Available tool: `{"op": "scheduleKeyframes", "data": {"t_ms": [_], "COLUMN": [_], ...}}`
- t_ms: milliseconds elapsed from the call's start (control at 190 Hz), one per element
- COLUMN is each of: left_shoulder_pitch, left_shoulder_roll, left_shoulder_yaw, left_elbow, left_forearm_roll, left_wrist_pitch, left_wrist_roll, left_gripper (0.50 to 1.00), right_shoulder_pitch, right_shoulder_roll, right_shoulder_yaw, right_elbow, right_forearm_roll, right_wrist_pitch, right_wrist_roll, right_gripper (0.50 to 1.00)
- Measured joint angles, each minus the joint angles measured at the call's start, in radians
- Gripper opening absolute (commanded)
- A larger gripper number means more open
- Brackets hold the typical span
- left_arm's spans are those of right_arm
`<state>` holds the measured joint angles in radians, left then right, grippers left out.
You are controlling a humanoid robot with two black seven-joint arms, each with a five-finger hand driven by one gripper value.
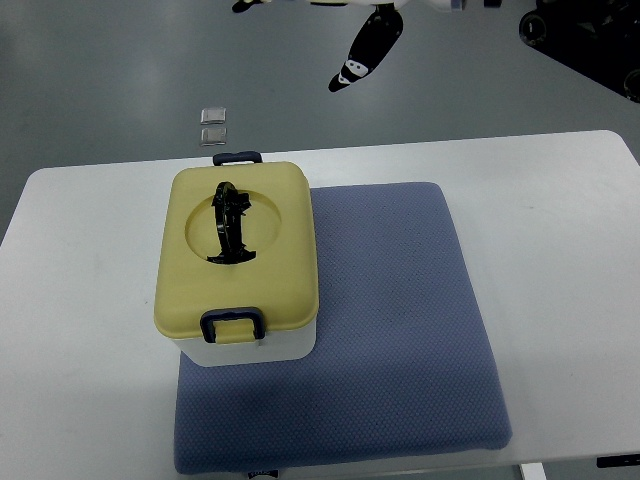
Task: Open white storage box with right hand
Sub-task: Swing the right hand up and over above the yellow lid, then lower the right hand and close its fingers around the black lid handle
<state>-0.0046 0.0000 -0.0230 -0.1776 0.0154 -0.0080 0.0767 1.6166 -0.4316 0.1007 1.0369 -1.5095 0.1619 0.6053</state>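
A white storage box [258,345] with a pale yellow lid [240,250] stands on the left part of a blue mat [400,330]. The lid is shut. A black handle [232,224] stands up in a round recess on the lid. A dark blue latch [233,324] sits on the near edge of the lid and another dark blue latch [237,157] on the far edge. Only my right hand is in view.
The mat lies on a white table [560,250]. Two small metal plates [213,125] are set in the grey floor beyond the table. My black and white right hand [365,52] and dark equipment [585,40] show at the top.
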Motion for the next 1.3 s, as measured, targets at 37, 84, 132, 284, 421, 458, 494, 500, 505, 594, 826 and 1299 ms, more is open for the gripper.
{"op": "scheduleKeyframes", "data": {"t_ms": [37, 84, 132, 284, 421, 458, 494, 500, 505, 594, 826, 1299], "left_shoulder_pitch": [0.0, 0.0, 0.0, 0.0, 0.0, 0.0, 0.0, 0.0, 0.0, 0.0, 0.0, 0.0], "left_shoulder_roll": [0.0, 0.0, 0.0, 0.0, 0.0, 0.0, 0.0, 0.0, 0.0, 0.0, 0.0, 0.0], "left_shoulder_yaw": [0.0, 0.0, 0.0, 0.0, 0.0, 0.0, 0.0, 0.0, 0.0, 0.0, 0.0, 0.0], "left_elbow": [0.0, 0.0, 0.001, 0.0, 0.0, 0.0, 0.0, 0.0, 0.0, 0.0, 0.0, 0.0], "left_forearm_roll": [0.0, 0.0, 0.0, 0.0, 0.0, 0.0, 0.0, 0.0, 0.0, 0.0, 0.0, 0.0], "left_wrist_pitch": [0.0, 0.0, 0.0, 0.0, 0.0, 0.0, 0.0, 0.0, 0.0, 0.0, 0.0, 0.0], "left_wrist_roll": [0.0, 0.0, 0.0, 0.0, 0.0, 0.0, 0.0, 0.0, 0.0, 0.0, 0.0, 0.0], "left_gripper": [1.0, 1.0, 1.0, 1.0, 1.0, 1.0, 1.0, 1.0, 1.0, 1.0, 1.0, 1.0], "right_shoulder_pitch": [0.015, 0.036, 0.059, 0.163, 0.248, 0.255, 0.257, 0.257, 0.257, 0.238, 0.189, 0.132], "right_shoulder_roll": [0.0, 0.001, 0.005, 0.031, 0.097, 0.117, 0.139, 0.142, 0.145, 0.187, 0.239, 0.304], "right_shoulder_yaw": [-0.011, -0.025, -0.044, -0.154, -0.261, -0.276, -0.285, -0.286, -0.287, -0.294, -0.296, -0.299], "right_elbow": [0.034, 0.076, 0.115, 0.169, 0.157, 0.151, 0.144, 0.143, 0.142, 0.115, 0.041, 0.01], "right_forearm_roll": [-0.028, -0.055, -0.077, -0.131, -0.136, -0.137, -0.138, -0.139, -0.139, -0.144, -0.147, -0.167], "right_wrist_pitch": [-0.002, -0.002, 0.001, 0.05, 0.104, 0.103, 0.097, 0.096, 0.095, 0.069, 0.052, 0.048], "right_wrist_roll": [0.003, 0.005, 0.006, 0.006, 0.006, 0.006, 0.006, 0.006, 0.006, 0.006, 0.006, 0.006], "right_gripper": [0.956, 0.956, 0.956, 0.956, 0.956, 0.956, 0.956, 0.956, 0.956, 0.956, 0.954, 0.862]}}
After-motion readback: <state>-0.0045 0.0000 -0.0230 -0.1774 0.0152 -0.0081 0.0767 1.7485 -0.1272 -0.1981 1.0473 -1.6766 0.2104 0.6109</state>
